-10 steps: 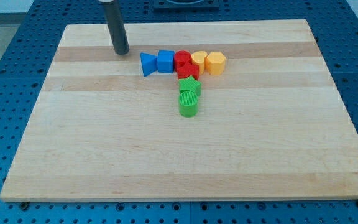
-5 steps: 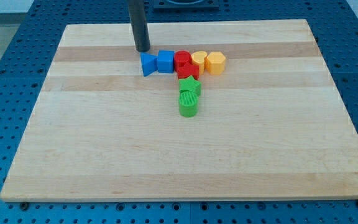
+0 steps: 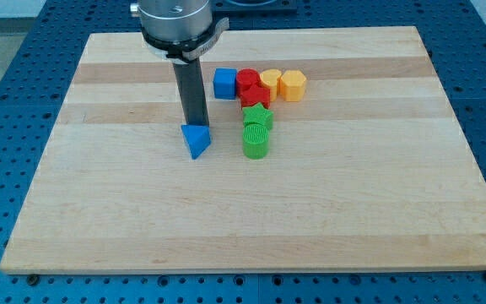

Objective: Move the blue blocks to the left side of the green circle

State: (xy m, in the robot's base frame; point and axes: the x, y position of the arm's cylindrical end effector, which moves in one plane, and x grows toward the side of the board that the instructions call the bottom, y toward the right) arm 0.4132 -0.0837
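My tip [image 3: 196, 124] rests against the top edge of the blue triangle [image 3: 197, 141], which lies left of the green circle [image 3: 256, 142] with a gap between them. The blue cube [image 3: 224, 84] sits higher up, at the left end of a row of blocks, touching a red block [image 3: 247, 82]. The green star [image 3: 257, 116] lies just above the green circle. The rod rises from the tip to the arm's head at the view's top.
A second red block [image 3: 255, 97] sits under the first, above the green star. A yellow block [image 3: 270, 82] and an orange hexagon [image 3: 293, 84] end the row on the right. All lie on the wooden board [image 3: 99, 211].
My tip has swung from the view's upper left to behind the blue triangle and pushed it down the board, away from the blue cube, to the left of the green circle.
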